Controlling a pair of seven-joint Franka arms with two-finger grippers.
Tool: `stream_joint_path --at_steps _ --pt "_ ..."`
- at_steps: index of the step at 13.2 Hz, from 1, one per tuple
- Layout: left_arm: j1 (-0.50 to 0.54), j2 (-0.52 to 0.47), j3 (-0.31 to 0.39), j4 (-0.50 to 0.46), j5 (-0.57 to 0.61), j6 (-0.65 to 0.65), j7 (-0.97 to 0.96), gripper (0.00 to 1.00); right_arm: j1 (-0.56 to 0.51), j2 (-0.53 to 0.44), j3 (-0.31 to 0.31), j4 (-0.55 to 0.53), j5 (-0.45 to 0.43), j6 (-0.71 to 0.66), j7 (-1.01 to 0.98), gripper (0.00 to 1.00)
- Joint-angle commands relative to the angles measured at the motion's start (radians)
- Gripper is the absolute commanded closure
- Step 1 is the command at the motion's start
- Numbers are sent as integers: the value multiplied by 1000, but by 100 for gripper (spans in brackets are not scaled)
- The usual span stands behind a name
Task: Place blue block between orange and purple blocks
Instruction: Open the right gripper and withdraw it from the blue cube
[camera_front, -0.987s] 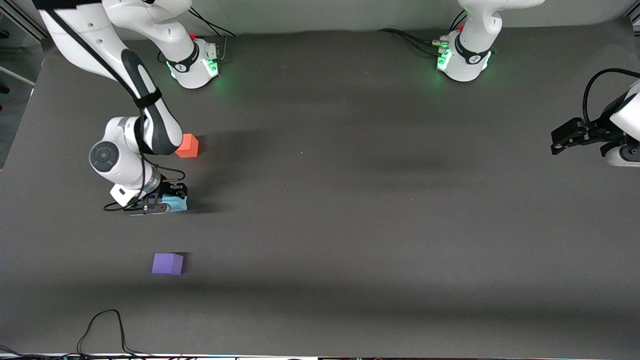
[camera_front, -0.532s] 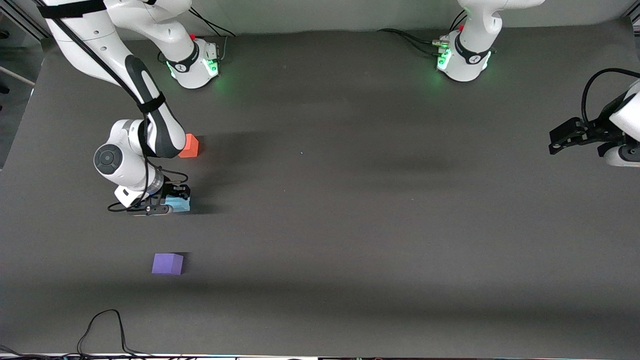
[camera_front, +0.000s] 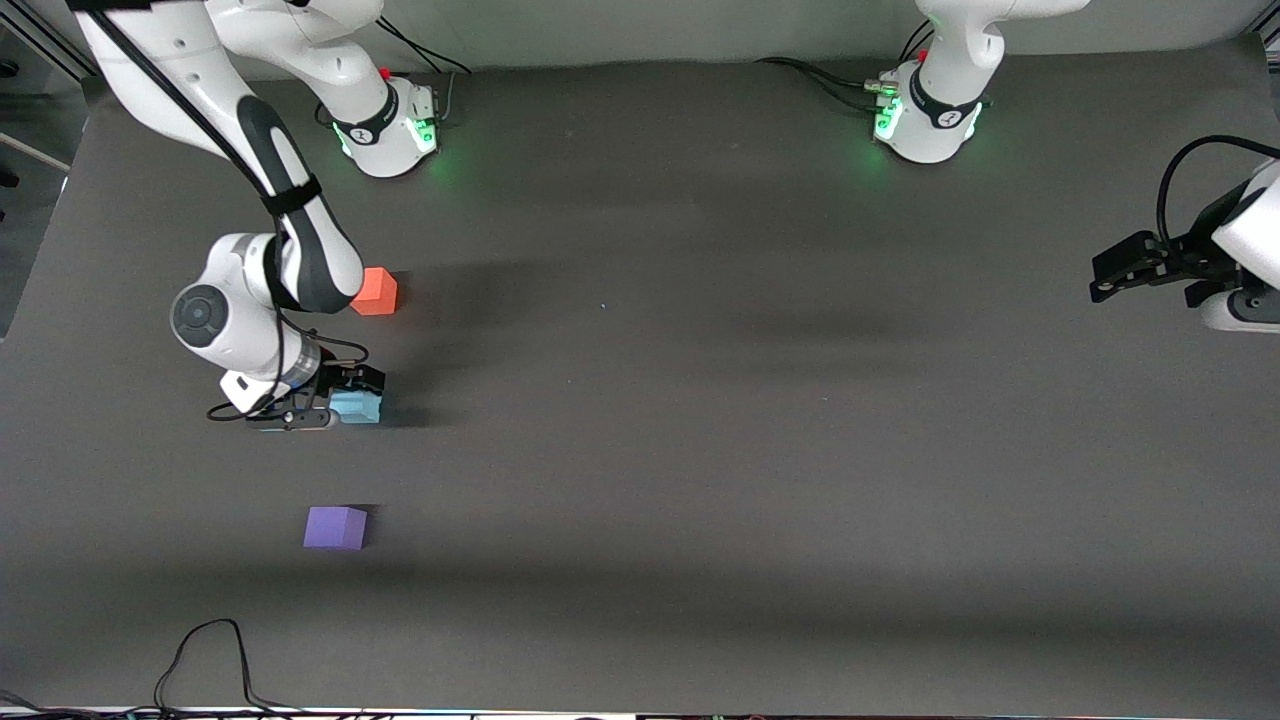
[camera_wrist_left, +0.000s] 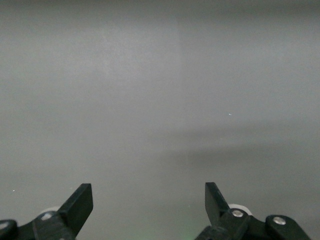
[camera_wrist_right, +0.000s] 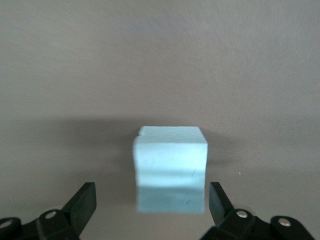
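Observation:
The blue block (camera_front: 360, 407) rests on the dark table, between the orange block (camera_front: 377, 291), farther from the front camera, and the purple block (camera_front: 335, 527), nearer to it. My right gripper (camera_front: 330, 400) is low at the blue block, on the side toward the right arm's end of the table. In the right wrist view the blue block (camera_wrist_right: 170, 167) sits between and just ahead of the open fingers of the right gripper (camera_wrist_right: 151, 202), with a gap on each side. My left gripper (camera_front: 1105, 280) waits open and empty at the left arm's end; the left wrist view shows the left gripper (camera_wrist_left: 148, 200) over bare table.
A black cable (camera_front: 205, 650) loops on the table near the front edge, at the right arm's end. The right arm's elbow (camera_front: 300, 250) hangs over the table beside the orange block.
The right gripper has drawn back slightly toward the right arm's end, uncovering more of the blue block, which stays put. The left gripper has drifted a little.

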Motion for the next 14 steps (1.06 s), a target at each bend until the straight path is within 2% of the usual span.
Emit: stream_joint_path --at_steps 1,4,8,10,14 --pt "-12 -17 13 -16 -6 -24 5 0 5 -145 1 58 24 -194 -21 0" --pt "-9 -18 15 -15 -6 -38 7 0 -23 -257 1 166 12 -409 -23 0" --pt "-9 -18 13 -15 -4 -35 10 0 -99 -383 94 295 -29 -656 2 0" --pt "-11 -17 13 -15 -4 -30 10 0 -101 -439 115 348 -95 -768 52 0" --pt "-11 -15 13 -13 -4 -26 10 0 -103 -483 157 373 -163 -821 56 0"
